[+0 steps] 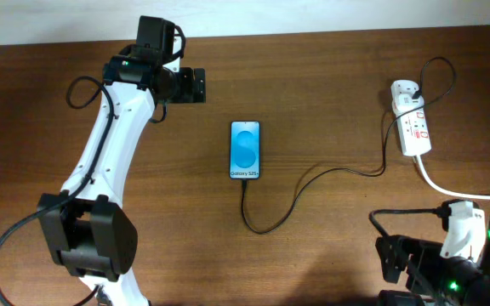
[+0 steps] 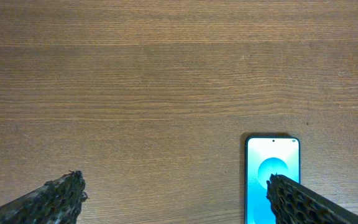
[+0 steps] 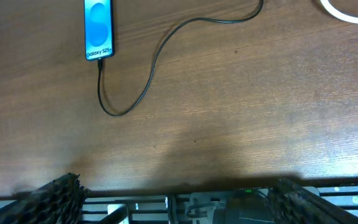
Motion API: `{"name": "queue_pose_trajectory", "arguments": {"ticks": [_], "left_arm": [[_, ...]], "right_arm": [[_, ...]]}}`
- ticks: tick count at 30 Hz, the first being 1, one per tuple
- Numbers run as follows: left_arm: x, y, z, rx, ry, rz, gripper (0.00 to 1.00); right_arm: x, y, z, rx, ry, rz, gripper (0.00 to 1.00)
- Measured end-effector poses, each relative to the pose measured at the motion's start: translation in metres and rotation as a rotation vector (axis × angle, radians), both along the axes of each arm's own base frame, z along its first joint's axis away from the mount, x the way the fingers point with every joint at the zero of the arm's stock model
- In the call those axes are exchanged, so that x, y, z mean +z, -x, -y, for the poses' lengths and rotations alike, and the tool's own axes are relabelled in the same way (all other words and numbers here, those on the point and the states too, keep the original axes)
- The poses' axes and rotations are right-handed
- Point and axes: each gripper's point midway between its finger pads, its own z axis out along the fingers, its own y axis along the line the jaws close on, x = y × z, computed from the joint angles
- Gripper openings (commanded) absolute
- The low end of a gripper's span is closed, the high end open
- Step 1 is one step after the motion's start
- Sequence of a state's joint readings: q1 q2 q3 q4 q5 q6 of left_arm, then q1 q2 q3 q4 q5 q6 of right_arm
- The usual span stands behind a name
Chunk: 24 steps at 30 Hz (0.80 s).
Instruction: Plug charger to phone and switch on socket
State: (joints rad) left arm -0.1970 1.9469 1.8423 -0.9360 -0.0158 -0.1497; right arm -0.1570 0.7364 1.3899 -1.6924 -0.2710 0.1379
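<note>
At 5 o'clock the right gripper (image 3: pixel 176 182) hangs spread and empty over the worktop (image 1: pixel 330 76). The phone (image 1: pixel 245 150) lies mid-worktop, screen lit, with the charger (image 1: pixel 313 178) tip at its near end and its cable looping to the socket (image 1: pixel 413 123) at 2 o'clock. At 11 o'clock the left gripper (image 2: pixel 174 182) is spread, holding nothing.

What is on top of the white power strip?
A plug with the black cable sits at the far end of the power strip. The outlet under that plug is covered.
</note>
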Motion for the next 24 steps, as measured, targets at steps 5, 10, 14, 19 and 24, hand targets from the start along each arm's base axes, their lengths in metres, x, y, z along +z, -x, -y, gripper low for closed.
{"name": "queue_pose_trajectory", "arguments": {"ticks": [5, 10, 14, 19, 24], "left_arm": [[0.000, 0.000, 0.000, 0.000, 0.000, 0.000, 0.99], [0.000, 0.000, 0.000, 0.000, 0.000, 0.000, 0.99], [0.000, 0.000, 0.000, 0.000, 0.000, 0.000, 0.99], [0.000, 0.000, 0.000, 0.000, 0.000, 0.000, 0.99], [0.000, 0.000, 0.000, 0.000, 0.000, -0.001, 0.99]], "right_arm": [[0.000, 0.000, 0.000, 0.003, 0.002, 0.001, 0.98], [0.000, 0.000, 0.000, 0.003, 0.002, 0.001, 0.99], [0.000, 0.001, 0.000, 0.003, 0.002, 0.004, 0.98], [0.018, 0.012, -0.008, 0.090, 0.038, 0.186, 0.98], [0.047, 0.006, -0.004, 0.162, 0.153, 0.494, 0.98]]}}
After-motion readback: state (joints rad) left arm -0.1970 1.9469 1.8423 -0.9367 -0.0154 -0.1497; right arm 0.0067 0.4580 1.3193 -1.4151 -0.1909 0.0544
